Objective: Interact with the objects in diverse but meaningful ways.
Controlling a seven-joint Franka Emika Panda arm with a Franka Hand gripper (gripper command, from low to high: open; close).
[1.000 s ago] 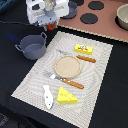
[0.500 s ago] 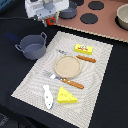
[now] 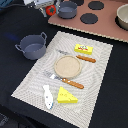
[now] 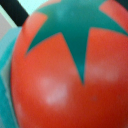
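The claw (image 3: 48, 8) grips the red plastic tomato with green star-shaped top (image 4: 65, 70) — a carry step, likely; next it needs a set-down spot, perhaps the grey two-handled pot (image 3: 32, 46).

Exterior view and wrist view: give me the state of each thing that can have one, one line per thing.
Red tomato: off the mat, up at the arm, filling the wrist view.
Pincer: around the tomato; jaws clamped on it, about half open.
Grey two-handled pot: upright, no lid, nothing seen inside.
Round plate: flat on the mat, bare.
White fish: lying flat.
Yellow holed cheese wedge: lying beside the fish.
Yellow rectangular block with red label: lying flat, label up.
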